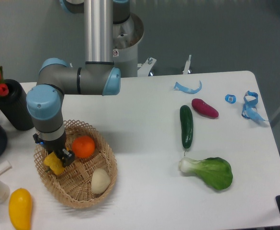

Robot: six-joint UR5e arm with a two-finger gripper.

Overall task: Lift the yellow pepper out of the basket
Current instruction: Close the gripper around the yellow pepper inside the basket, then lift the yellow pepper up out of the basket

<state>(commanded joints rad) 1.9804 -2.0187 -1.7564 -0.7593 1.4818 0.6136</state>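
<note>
arm low over the basket, gripper at the yellow pepper

the basket (82,194) sits at the table's front-left; the gripper (58,158) reaches down into its left side, directly over the yellow pepper (52,163), which lies just left of the orange (84,146). whether the jaws have clamped on it cannot be told. straight up looks open; the woven rim is close on the left.

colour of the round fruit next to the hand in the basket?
Orange, sitting in the basket beside the hand; the fixed camera shows it.
</note>
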